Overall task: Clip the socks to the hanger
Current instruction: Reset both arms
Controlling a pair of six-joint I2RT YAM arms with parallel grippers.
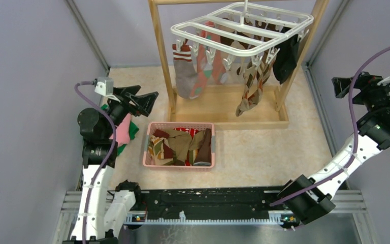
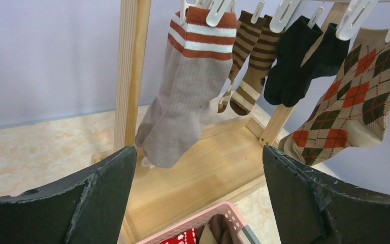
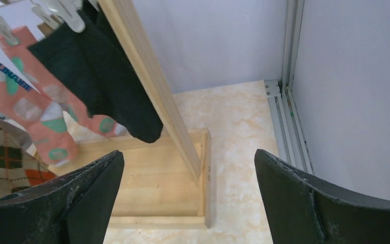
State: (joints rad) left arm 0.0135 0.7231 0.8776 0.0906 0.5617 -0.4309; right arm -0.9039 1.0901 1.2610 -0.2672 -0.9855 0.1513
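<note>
The white grid hanger [image 1: 244, 24] hangs from the wooden stand with several socks clipped under it: a grey sock with red bands [image 1: 185, 76], a pink one [image 1: 206, 70], an argyle one [image 1: 251, 91] and a black one [image 1: 286, 58]. More socks [image 1: 180, 145] lie in the pink basket. My left gripper [image 1: 150, 104] hovers left of the stand, open and empty. In the left wrist view its gripper [image 2: 198, 150] faces the grey sock [image 2: 183, 96] and the argyle sock [image 2: 358, 96]. My right gripper [image 1: 339, 87] is open and empty, off to the right of the stand. In the right wrist view that gripper [image 3: 189, 152] looks past the black sock [image 3: 101, 81].
The wooden stand [image 1: 231, 109] has two uprights and a flat base. The pink basket [image 1: 180, 124] sits in front of it. Folded green and pink cloths [image 1: 125, 133] lie under my left arm. Grey walls close in on both sides, with a metal rail [image 3: 284, 117] at the right.
</note>
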